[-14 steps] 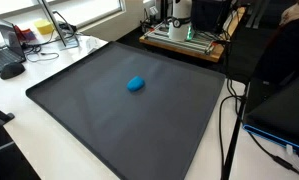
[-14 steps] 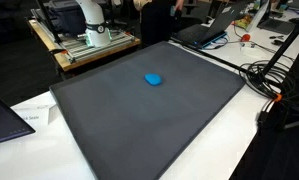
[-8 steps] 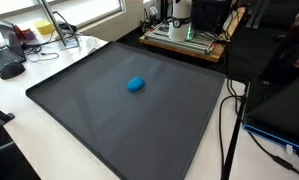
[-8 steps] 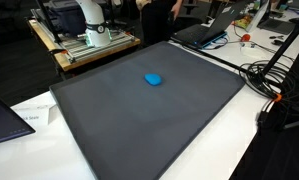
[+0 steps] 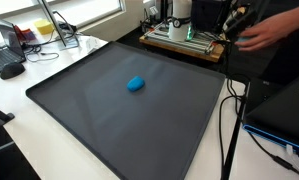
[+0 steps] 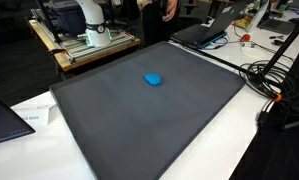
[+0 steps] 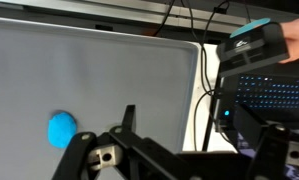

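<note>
A small rounded blue object (image 5: 136, 84) lies on a large dark grey mat (image 5: 109, 125) and shows in both exterior views (image 6: 153, 79). In the wrist view it sits at the lower left (image 7: 61, 129) on the mat (image 7: 99, 60). My gripper (image 7: 197, 140) shows only in the wrist view, high above the mat and to the right of the blue object. Its fingers stand wide apart with nothing between them. Only the white robot base (image 6: 89, 15) shows in the exterior views.
The base stands on a wooden cart (image 5: 184, 40) behind the mat. A person's arm (image 5: 269, 25) reaches in near the cart. Cables (image 6: 269, 80) and a laptop (image 6: 204, 30) lie beside the mat. A computer mouse (image 5: 11, 70) sits on the white table.
A person's arm has come into an exterior view at the upper right. The blue object and the mat have not moved.
</note>
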Robot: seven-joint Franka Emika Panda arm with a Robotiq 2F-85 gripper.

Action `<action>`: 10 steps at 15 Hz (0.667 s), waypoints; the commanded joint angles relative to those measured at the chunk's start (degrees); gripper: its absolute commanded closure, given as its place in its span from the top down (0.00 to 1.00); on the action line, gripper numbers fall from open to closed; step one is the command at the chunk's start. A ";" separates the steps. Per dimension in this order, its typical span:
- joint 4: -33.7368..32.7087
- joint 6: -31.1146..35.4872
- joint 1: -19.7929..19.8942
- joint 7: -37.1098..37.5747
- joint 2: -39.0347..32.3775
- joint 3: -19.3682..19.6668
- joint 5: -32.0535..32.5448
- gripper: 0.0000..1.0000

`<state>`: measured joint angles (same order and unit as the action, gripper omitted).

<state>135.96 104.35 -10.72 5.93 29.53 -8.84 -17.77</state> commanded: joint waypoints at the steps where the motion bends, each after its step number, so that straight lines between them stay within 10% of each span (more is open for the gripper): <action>1: -0.73 1.29 -3.70 -6.56 2.71 -0.46 -3.04 1.00; 5: -0.95 3.04 -7.36 -14.88 3.80 0.46 -5.42 0.99; 10: -0.60 3.46 -9.04 -21.58 3.67 1.08 -7.17 0.69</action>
<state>134.71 107.31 -18.50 -11.50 32.64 -8.91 -22.67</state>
